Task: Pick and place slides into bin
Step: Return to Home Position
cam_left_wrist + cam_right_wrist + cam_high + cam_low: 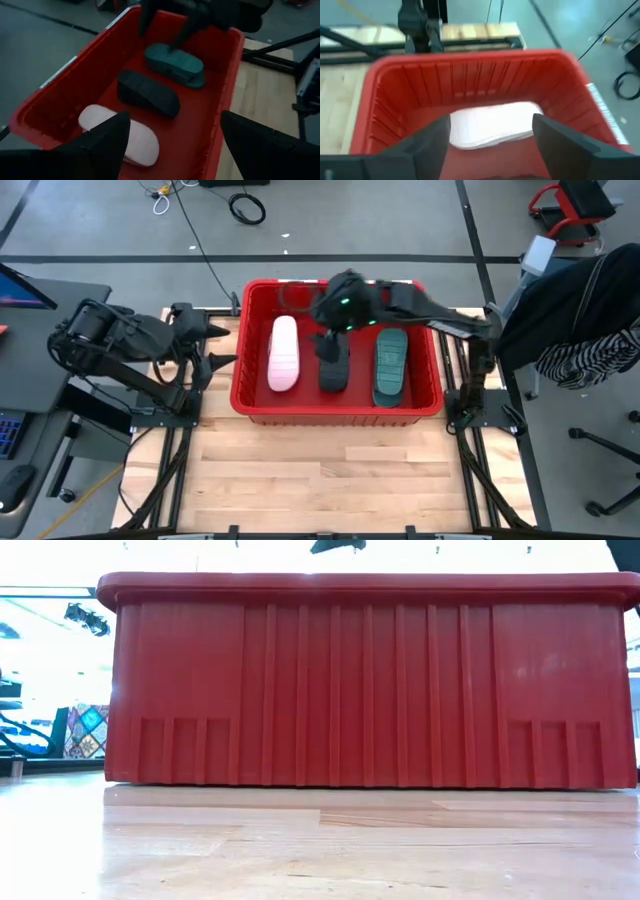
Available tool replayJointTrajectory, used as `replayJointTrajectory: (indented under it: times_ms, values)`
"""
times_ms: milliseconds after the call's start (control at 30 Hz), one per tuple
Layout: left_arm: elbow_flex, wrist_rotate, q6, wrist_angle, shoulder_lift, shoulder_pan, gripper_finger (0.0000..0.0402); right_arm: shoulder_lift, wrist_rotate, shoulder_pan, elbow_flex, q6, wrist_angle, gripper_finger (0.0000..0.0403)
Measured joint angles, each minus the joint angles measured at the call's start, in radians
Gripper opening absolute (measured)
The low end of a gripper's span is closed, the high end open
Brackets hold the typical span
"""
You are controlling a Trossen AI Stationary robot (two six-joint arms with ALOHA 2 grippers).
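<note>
- Inside the bin (258,412) I log pink slide (284,353), black slide (334,370), teal slide (390,367), side by side.
- Right gripper (491,122) hangs over the bin, fingers spread.
- Left gripper (175,117) waits left of it, fingers spread.

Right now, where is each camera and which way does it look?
High view: above, straight down on the red bin; both arms show.
Low view: tabletop height, facing the bin's wall; arm tip above.
Left wrist view: beside the bin, looking in; left fingers open.
Right wrist view: above the bin, looking in; right fingers open.
Both wrist views share the pink slide.
</note>
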Motion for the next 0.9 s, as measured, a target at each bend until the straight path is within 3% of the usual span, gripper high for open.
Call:
replayJointTrajectory:
  times_ms: [200,333,500,667,767,900]
  values:
    - [-0.016,-0.038,-0.003,0.034,0.001,-0.055,0.0292,-0.123,0.003,-0.001,0.0,-0.03,0.03,0.0244]
    - [-0.159,-0.123,-0.015,0.145,-0.055,-0.109,0.0264,-0.185,-0.037,0.02,0.0,-0.045,0.087,0.0205]
    - [-0.457,-0.129,0.002,0.436,-0.177,-0.148,0.0221,-0.226,-0.144,0.073,0.0,-0.045,0.153,0.0155]
    - [-0.724,-0.057,0.08,0.847,-0.256,-0.151,0.0182,-0.23,-0.152,0.155,-0.002,-0.05,0.174,0.0107]
    - [-0.832,-0.025,0.136,1.052,-0.267,-0.145,0.016,-0.231,-0.148,0.188,-0.016,-0.051,0.186,0.0082]
    - [-0.905,-0.022,0.168,1.182,-0.269,-0.128,0.0129,-0.267,-0.142,0.219,-0.104,-0.037,0.235,0.0052]
